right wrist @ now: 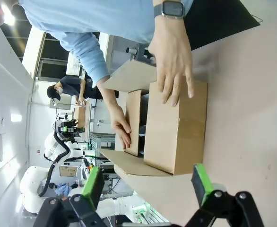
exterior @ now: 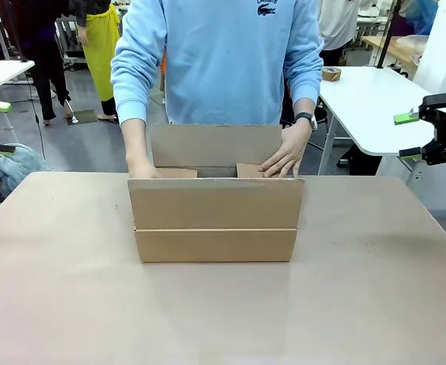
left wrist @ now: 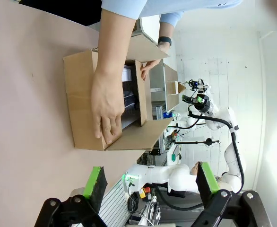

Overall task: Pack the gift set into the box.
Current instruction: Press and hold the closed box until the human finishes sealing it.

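As hands (exterior: 284, 158) press its flaps (exterior: 247, 169), box (exterior: 215, 222) lies crosswise, opening upward

I'm looking at a plain tan table (exterior: 71, 289) that spans my front view from left to right, matte and faintly scuffed. A brown cardboard box (exterior: 215, 228) stands directly on it, centred and toward the far edge, its near flap raised upright.
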Controlling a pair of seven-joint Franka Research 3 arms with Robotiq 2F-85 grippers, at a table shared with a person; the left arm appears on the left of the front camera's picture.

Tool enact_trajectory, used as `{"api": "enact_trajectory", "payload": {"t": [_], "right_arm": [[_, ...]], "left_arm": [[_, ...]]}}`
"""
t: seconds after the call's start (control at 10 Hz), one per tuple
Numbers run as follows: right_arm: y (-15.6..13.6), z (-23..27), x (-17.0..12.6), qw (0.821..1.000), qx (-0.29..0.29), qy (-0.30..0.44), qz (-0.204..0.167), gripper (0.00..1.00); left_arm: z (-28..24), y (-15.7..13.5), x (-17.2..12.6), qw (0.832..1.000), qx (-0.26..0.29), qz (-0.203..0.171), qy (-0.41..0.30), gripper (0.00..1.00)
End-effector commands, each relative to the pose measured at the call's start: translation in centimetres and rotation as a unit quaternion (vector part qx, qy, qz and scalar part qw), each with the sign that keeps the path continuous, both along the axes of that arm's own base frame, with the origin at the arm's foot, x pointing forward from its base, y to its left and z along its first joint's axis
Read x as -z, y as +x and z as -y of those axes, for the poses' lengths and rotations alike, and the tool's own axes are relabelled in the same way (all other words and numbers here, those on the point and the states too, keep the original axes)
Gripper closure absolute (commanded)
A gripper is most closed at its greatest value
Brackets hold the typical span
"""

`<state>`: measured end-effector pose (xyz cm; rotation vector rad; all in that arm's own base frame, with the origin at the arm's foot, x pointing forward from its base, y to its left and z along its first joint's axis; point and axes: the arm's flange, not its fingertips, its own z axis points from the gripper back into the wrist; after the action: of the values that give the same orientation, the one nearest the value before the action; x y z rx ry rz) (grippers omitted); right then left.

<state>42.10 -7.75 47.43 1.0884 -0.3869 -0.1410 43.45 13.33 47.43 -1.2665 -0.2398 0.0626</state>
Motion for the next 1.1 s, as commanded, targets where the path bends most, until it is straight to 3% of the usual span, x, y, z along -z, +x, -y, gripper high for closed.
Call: {"api": "enact_trajectory", "payload": {"t": [0.0, 1.0], "right_arm": [[0.00, 0.04, 0.12, 1.000, -0.004, 0.008, 0.012, 0.00], [0.00, 0.04, 0.12, 1.000, -0.004, 0.008, 0.012, 0.00]], "left_arm": [[-0.16, -0.30, 0.13, 1.000, 0.007, 0.007, 0.003, 0.00], [-0.16, -0.30, 0.13, 1.000, 0.007, 0.007, 0.003, 0.00]]}}
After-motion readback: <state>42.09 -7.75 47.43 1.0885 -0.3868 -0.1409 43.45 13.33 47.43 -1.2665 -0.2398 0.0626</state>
